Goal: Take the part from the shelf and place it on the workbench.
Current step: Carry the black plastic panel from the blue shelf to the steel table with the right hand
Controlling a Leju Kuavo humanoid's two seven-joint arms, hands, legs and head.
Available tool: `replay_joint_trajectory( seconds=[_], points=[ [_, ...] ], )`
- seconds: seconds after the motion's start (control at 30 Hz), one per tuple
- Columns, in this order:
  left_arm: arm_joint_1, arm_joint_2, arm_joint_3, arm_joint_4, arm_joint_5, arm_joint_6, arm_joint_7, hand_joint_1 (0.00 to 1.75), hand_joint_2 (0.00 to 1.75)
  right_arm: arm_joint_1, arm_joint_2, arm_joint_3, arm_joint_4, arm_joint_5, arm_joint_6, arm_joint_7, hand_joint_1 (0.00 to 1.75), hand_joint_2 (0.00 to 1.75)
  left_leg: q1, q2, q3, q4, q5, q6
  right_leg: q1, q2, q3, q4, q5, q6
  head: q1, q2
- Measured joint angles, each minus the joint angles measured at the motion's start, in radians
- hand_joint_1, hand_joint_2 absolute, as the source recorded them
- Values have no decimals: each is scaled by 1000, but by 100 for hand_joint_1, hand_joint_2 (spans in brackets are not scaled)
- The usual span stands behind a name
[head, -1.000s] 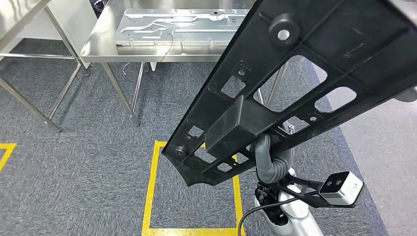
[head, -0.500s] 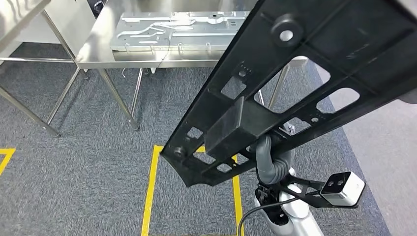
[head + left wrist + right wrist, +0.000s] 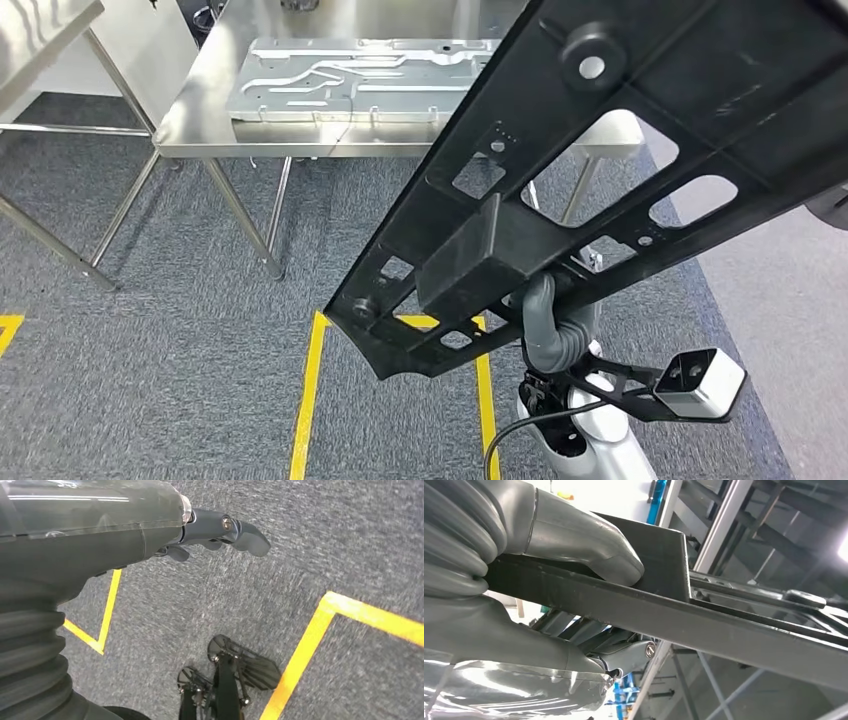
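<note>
Right hand: the right hand [image 3: 549,580] was seen clamped on the black part [image 3: 560,190]; in the right wrist view the thick grey thumb [image 3: 589,550] was pressed onto one face of the part's flat edge and the darker fingers [image 3: 624,655] were curled against the opposite face, so the part was gripped between them.
Right arm: in the head view the grey ribbed wrist cover [image 3: 553,330] was seen rising from below to the underside of the part, with the wrist camera [image 3: 700,385] carried on a black bracket just beside it.
Left hand: the left hand [image 3: 150,535] was seen hanging above the carpet, nothing being held in it; its dark fingers [image 3: 235,530] were extended and only slightly bent.
Part: the long black frame, pierced with cut-outs and carrying a raised rectangular block [image 3: 480,255] near its middle, was held aloft and tilted, its lower end farther from the robot and its upper end running out toward the upper right of the head view. It was well apart from the workbench and touched nothing but the right hand.
Workbench: a stainless steel workbench [image 3: 200,110] was seen ahead of the robot, beyond the part.
Metal panel: a stamped silver panel [image 3: 350,80] was lying flat on the workbench top.
Second table: the corner of another steel table [image 3: 40,40] was seen to the left of the workbench.
Floor: grey carpet [image 3: 170,340] was marked with yellow tape lines [image 3: 305,400] beneath the part.
</note>
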State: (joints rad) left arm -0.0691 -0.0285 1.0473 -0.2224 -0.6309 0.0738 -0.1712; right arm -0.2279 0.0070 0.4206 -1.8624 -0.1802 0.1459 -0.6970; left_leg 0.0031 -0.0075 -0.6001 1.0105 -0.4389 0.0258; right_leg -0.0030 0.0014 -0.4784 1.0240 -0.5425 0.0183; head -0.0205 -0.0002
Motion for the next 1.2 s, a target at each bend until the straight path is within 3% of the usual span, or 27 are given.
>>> replay_joint_trajectory(
  seconds=[0.07, 0.13, 0.17, 0.2, 0.23, 0.3, 0.37, 0.47, 0.53, 0.57, 0.63, 0.7, 0.73, 0.8, 0.87, 1.0, 1.07, 1.17, 1.2],
  points=[
    [0, 0, 1, 0, 0, 1, 0, 0, 175, -3, 0, -1, 0, -2, 3, 0, 175, 175, 1, -1, 19, -9, -8, 10, -2, 0, -61, 101, -26, 6, 0, 0],
    [-1, 0, 4, 0, 1, 1, -1, 0, 175, -4, -1, -3, 3, -8, 10, 0, 175, 175, 0, -1, 35, -11, -22, 14, -3, 0, -154, 227, -73, 7, 0, 0],
    [0, 0, 5, 0, 2, 1, -1, 0, 175, -4, -1, -5, 6, -12, 14, 0, 175, 175, -1, -2, 44, -11, -30, 15, -3, 0, -189, 262, -85, 7, 0, 0],
    [1, 0, 6, 0, 2, 1, -2, 0, 175, -4, -1, -8, 8, -15, 18, 0, 175, 175, -1, -2, 56, -11, -39, 14, -3, 0, -209, 264, -77, 8, 0, 0],
    [2, 0, 6, 0, 2, 1, -3, 0, 175, -2, -1, -12, 10, -16, 23, 0, 175, 175, -1, -3, 70, -11, -48, 13, -3, 0, -210, 228, -46, 7, 0, 0],
    [3, -1, 7, 0, 1, 0, -6, 0, 175, 9, 1, -19, 8, -5, 33, 0, 175, 175, -2, -4, 98, -11, -69, 8, -2, -1, -180, 96, 58, 1, 0, 0],
    [3, -1, 8, 0, -1, 0, -8, 0, 175, 29, 10, -23, -4, 21, 38, 0, 175, 175, -2, -6, 113, -13, -86, -2, 5, -2, -157, 12, 109, -9, 1, 0],
    [3, -1, 11, 0, -6, -2, -7, 0, 175, 53, 26, -25, -33, 51, 34, 0, 175, 175, -2, -4, 130, -6, -96, -22, 7, 1, -136, -10, 104, -29, 0, 0],
    [0, -2, 12, 0, -10, -4, -7, 0, 175, 59, 35, -25, -52, 58, 33, 0, 175, 175, 0, -1, 122, 42, -110, -29, 3, 1, -110, -17, 98, -40, 0, 0],
    [-3, -2, 13, 0, -11, -5, -6, 0, 175, 62, 38, -25, -60, 59, 34, 0, 175, 175, 2, 0, 96, 92, -127, -33, 1, 0, -100, -19, 93, -43, 0, 0],
    [-4, -3, 15, 0, -12, -5, -6, 0, 175, 69, 42, -26, -71, 59, 37, 0, 175, 175, 5, 1, 13, 219, -177, -43, 2, 0, -85, -19, 79, -47, 0, 0],
    [0, -3, 17, 0, -13, -4, -6, 0, 175, 79, 44, -28, -75, 59, 39, 0, 175, 175, 8, 1, -49, 272, -196, -48, 1, 2, -68, -18, 63, -46, 0, 0],
    [1, -3, 18, 0, -15, -4, -6, 0, 175, 83, 44, -29, -77, 59, 40, 0, 175, 175, 9, 1, -55, 247, -174, -48, 1, 4, -57, -18, 55, -44, 0, 0],
    [3, -3, 20, 0, -19, -4, -6, 0, 175, 86, 46, -32, -81, 62, 44, 0, 175, 175, 10, 2, -27, 124, -75, -45, -1, 4, -33, -19, 37, -38, 0, 0],
    [3, -3, 21, 0, -23, -4, -6, 0, 175, 88, 50, -36, -87, 67, 49, 0, 175, 175, 4, 6, -5, 33, -19, -36, -1, 5, -16, -21, 22, -27, 0, 0],
    [4, -2, 21, 0, -28, -5, -6, 0, 175, 97, 55, -43, -106, 75, 51, 0, 175, 175, 2, 4, 12, 9, -6, -4, 1, 4, -11, 1, 21, 1, 0, 0],
    [2, -2, 22, 0, -30, -7, -5, 0, 175, 98, 56, -46, -114, 76, 52, 0, 175, 175, 5, 2, 29, 0, -9, 5, 0, 3, -52, 75, 6, 9, 0, 0],
    [1, -1, 22, 0, -30, -8, -3, 0, 175, 100, 56, -50, -116, 76, 53, 0, 175, 175, 3, 1, 43, -3, -25, 12, -3, 2, -176, 247, -67, 17, 0, 0],
    [1, -1, 22, 0, -30, -8, -3, 0, 175, 100, 56, -50, -116, 75, 53, 0, 175, 175, 1, 1, 49, -3, -32, 13, -3, 2, -205, 270, -76, 17, 0, 0]
  ],
)
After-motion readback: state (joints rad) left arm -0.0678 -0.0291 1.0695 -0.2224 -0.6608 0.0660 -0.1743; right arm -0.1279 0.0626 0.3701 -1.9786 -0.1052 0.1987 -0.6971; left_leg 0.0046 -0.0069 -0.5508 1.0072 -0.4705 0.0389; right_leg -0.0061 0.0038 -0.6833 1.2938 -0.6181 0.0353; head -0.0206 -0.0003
